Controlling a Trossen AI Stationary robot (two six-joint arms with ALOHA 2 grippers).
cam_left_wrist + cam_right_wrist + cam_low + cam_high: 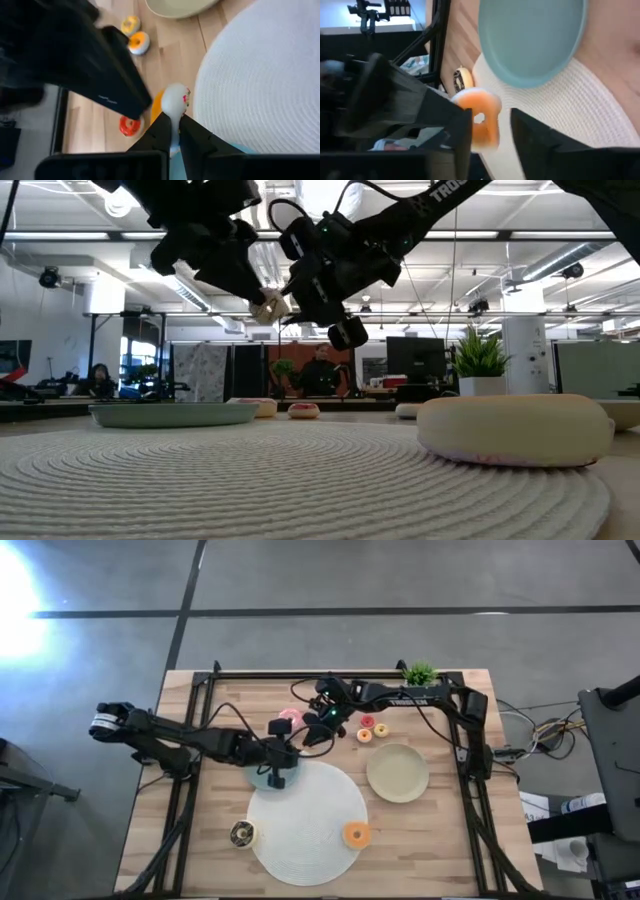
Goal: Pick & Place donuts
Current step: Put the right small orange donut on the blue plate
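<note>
nearby, teal plate (262, 778), white mat (310, 825)

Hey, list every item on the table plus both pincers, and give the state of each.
left pincer: shut on tiny pale donut, above teal plate.
right pincer: open, empty.
teal plate: empty.
beige plate: empty.
orange donut: lying on white mat.
dark brown donut: on table, beside white mat.
pink-frosted donut: on table.
</note>
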